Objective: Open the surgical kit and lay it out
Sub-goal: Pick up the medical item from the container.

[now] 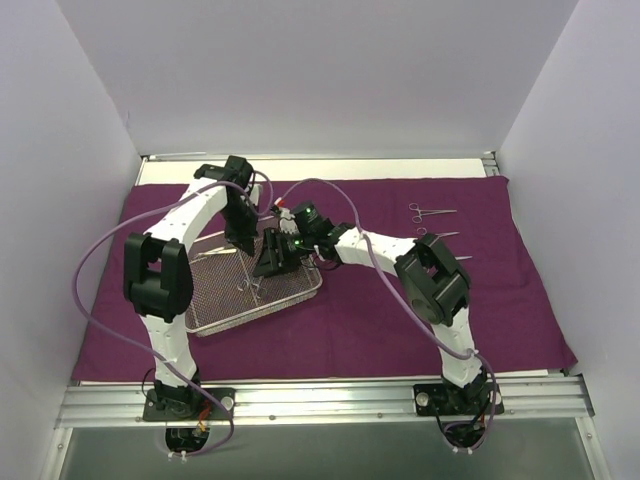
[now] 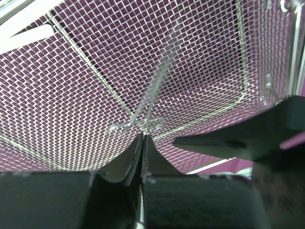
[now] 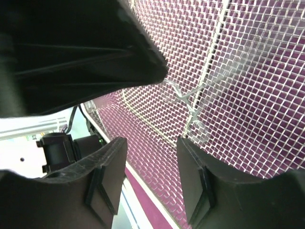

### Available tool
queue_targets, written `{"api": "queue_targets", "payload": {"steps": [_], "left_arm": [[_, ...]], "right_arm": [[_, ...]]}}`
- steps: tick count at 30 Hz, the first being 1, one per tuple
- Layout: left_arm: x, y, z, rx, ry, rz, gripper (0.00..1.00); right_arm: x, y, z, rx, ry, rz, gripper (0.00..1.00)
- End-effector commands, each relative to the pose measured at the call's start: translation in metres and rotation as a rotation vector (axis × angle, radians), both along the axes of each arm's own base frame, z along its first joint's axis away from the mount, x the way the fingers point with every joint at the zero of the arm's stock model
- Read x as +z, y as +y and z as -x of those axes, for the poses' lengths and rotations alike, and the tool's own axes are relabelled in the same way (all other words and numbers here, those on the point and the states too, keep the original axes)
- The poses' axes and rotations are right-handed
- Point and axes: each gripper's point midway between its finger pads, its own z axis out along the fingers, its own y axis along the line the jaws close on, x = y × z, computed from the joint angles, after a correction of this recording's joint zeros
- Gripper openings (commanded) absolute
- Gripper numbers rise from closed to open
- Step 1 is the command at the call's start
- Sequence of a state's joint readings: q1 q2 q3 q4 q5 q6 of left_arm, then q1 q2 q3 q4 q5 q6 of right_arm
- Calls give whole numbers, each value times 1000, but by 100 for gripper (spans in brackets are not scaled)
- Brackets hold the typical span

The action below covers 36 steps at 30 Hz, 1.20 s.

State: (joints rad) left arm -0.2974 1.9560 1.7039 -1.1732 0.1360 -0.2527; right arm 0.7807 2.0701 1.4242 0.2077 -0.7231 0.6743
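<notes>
- The cloth lies spread flat on the bench, with the tray on its left half.
- One clamp lies inside the tray.
- The left fingers are pressed closed, their tips just by the clamp's ring handles.
- The right fingers hang open over the tray, beside that clamp.
- Three small tools lie on the cloth, well right of the tray.

White-shelled left arm and right arm, bulky black joints, looping lilac cables, black wedge-fingered left hand and right hand, small green wrist light
</notes>
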Motion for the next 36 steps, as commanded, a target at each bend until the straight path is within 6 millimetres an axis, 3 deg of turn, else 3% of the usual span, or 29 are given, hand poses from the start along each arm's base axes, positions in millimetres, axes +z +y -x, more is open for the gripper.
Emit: {"api": "queue_targets", "payload": {"steps": [1, 5, 9, 10, 11, 13, 14, 16, 19, 20, 25, 28, 29, 31, 32, 36], "left_arm": [[38, -10, -9, -22, -102, 72, 2], [31, -11, -9, -20, -93, 71, 2], [21, -3, -10, -5, -99, 40, 4], [20, 0, -10, -1, -93, 33, 23], [19, 1, -9, 0, -93, 28, 33], [14, 3, -7, 1, -86, 18, 45], [14, 3, -6, -1, -90, 22, 46], [9, -1, -2, -19, -86, 46, 48], [10, -12, -1, -72, -114, 66, 52], [10, -14, -1, -82, -119, 64, 73], [5, -37, -4, -141, -145, 78, 68], [2, -54, -8, -194, -176, 66, 68], [-4, -57, -11, -208, -183, 44, 68], [-10, -63, -12, -232, -181, 12, 68], [-20, -65, -12, -247, -170, -17, 68], [-32, -66, -18, -264, -176, -80, 65]], "right_arm": [[2, 8, 11, 37, 31, -17, 45], [-11, 8, 14, 29, 43, 15, 43], [-1, 1, -2, -25, -25, 43, 44], [2, -5, -12, -66, -54, 65, 44], [20, -8, -17, -83, -85, 55, 44], [37, -18, -30, -116, -144, 63, 44], [58, -22, -32, -121, -170, 55, 44], [76, -33, -39, -137, -208, 53, 44], [96, -67, -46, -197, -202, 90, 44], [116, -79, -45, -221, -220, 68, 44], [141, -161, -66, -377, -233, 101, 44], [152, -199, -67, -431, -256, 132, 44], [159, -221, -72, -479, -266, 136, 44], [162, -240, -73, -506, -267, 132, 44], [163, -259, -76, -546, -265, 135, 44], [165, -288, -73, -588, -271, 146, 44]]}}
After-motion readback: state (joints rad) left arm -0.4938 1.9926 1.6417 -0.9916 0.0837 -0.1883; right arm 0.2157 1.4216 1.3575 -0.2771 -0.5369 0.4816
